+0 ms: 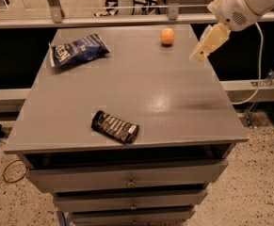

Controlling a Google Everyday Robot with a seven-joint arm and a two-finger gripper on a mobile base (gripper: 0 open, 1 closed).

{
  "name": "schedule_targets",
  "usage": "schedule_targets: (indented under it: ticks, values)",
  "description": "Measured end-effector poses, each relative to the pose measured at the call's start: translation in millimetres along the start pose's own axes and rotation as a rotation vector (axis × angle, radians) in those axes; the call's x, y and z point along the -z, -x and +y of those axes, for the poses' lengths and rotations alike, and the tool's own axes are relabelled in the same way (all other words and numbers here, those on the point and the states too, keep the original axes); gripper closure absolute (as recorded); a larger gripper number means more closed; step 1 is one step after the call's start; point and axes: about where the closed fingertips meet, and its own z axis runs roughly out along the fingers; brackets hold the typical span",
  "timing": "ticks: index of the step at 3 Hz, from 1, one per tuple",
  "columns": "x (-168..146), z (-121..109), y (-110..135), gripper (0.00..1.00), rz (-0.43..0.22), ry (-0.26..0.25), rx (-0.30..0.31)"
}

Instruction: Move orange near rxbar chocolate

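Black rxbar chocolate point(115, 126), long axis upper-left to lower-right; orange point(167, 36) at back, gripper point(198, 54) just right, state unclear.

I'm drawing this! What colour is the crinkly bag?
The bag is blue with white lettering, in the camera view; the gripper hovers beside the orange.
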Motion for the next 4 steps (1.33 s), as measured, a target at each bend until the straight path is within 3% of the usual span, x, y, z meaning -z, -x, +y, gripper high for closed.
schedule_targets:
  ticks: [1, 2, 3, 4]
  values:
    - [-0.6, 1.7, -0.3, 0.00, 0.003, 0.003, 0.001]
    - [-13.9, -0.3, 1.5, 0.00, -0.054, 0.006, -0.012]
    - [-49.9, -18.6, -1.4, 0.00, -0.185, -0.009, -0.050]
    - [-94.3, -53.7, -1.4, 0.00, -0.332, -0.054, -0.093]
